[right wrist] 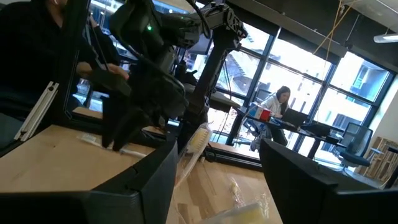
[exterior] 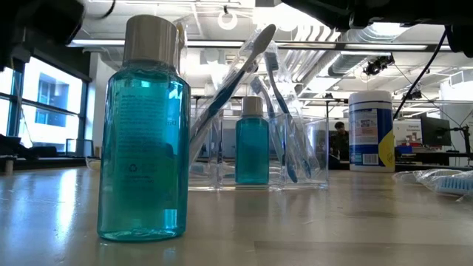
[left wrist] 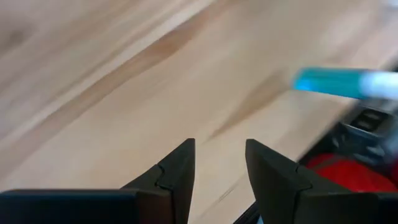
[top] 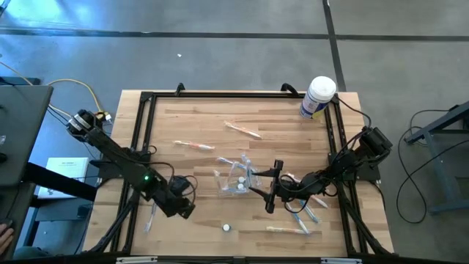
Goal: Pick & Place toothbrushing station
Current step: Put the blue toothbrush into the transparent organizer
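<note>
The toothbrushing station [top: 236, 180], a clear plastic holder, stands on its base at the table's middle. In the low view it [exterior: 255, 159] holds several toothbrushes and a small blue bottle. My right gripper [top: 258, 192] hovers open just to its right, above the table. In the right wrist view a toothbrush head shows between its fingers [right wrist: 217, 180]. My left gripper [top: 187, 209] is near the table's front left and slants down at the bare wood. It is open [left wrist: 221, 168] and touches nothing. A blue mouthwash bottle stands beyond it.
A white tub with a blue label [top: 319, 97] stands at the far right corner. A blue mouthwash bottle [exterior: 144, 133] stands near the front edge. Loose toothbrushes lie at the back [top: 242, 130], left [top: 194, 145], front left [top: 150, 216] and front right [top: 289, 229]. A black frame [top: 143, 139] rims the table.
</note>
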Action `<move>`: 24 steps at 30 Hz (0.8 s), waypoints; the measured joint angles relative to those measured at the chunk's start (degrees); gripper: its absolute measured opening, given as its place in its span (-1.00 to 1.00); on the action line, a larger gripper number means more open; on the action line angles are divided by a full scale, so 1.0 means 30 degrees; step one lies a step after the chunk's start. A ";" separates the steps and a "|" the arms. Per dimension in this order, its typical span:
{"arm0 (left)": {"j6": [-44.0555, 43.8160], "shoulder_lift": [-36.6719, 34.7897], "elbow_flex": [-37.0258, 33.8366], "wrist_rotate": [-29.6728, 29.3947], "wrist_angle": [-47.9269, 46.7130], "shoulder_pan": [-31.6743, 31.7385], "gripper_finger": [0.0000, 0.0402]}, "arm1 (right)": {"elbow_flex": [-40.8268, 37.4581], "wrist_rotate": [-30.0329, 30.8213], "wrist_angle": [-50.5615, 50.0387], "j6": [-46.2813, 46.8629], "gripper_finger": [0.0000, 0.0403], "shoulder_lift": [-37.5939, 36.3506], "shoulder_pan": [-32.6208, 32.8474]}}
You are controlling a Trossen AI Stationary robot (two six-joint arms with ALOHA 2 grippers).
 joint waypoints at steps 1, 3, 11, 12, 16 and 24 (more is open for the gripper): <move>-0.0952 0.0000 0.0000 0.0535 -0.0607 0.0059 -0.32 | 0.0005 0.0002 -0.0032 0.0000 0.10 0.0000 0.0000; -0.2686 0.0000 0.0000 0.1333 -0.1616 0.0034 -0.32 | 0.0001 0.0009 -0.0135 0.0007 0.10 0.0000 0.0000; -0.4553 0.0000 0.0000 0.2202 -0.3392 -0.1100 -0.32 | 0.0005 0.0016 -0.0179 0.0007 0.10 0.0000 0.0000; -0.4625 0.0001 0.0000 0.2064 -0.3402 -0.1210 -0.32 | 0.0005 0.0016 -0.0179 0.0007 0.10 0.0000 0.0000; -0.4798 0.0058 0.0000 0.1930 -0.4182 -0.1370 -0.30 | 0.0005 0.0017 -0.0179 0.0007 0.10 0.0000 0.0000; -0.7102 0.0153 -0.0007 0.3629 -0.6756 -0.1370 -0.21 | 0.0005 0.0016 -0.0179 0.0015 0.10 0.0000 0.0000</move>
